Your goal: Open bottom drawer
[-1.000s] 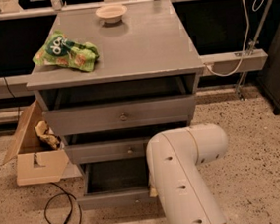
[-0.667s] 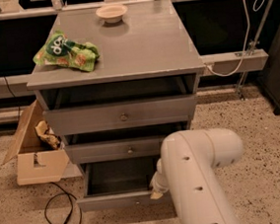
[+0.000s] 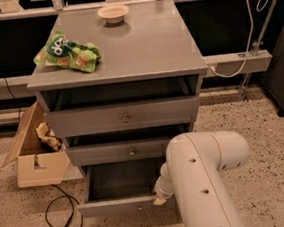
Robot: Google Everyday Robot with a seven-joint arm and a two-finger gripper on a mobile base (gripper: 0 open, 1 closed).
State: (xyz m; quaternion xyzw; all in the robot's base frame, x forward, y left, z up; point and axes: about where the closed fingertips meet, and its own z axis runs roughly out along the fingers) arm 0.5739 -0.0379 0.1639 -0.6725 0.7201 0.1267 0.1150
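The bottom drawer (image 3: 118,206) of the grey cabinet (image 3: 126,51) stands pulled out, and its grey inside (image 3: 121,180) shows empty. Its knob is not visible. My gripper (image 3: 159,198) is at the right end of the drawer's front panel, touching or just above its top edge. My white arm (image 3: 203,180) comes in from the lower right and hides most of it. The mid-sized drawer (image 3: 120,151) and the tallest top drawer (image 3: 125,118) are partly open, each with a small knob.
A green snack bag (image 3: 68,53) and a small bowl (image 3: 113,13) lie on the cabinet top. An open cardboard box (image 3: 35,156) stands on the floor to the left. A black cable (image 3: 61,213) loops on the floor beside the open drawer.
My arm's elbow has swung to the right and a little back. The bottom drawer stays pulled out, perhaps slightly further.
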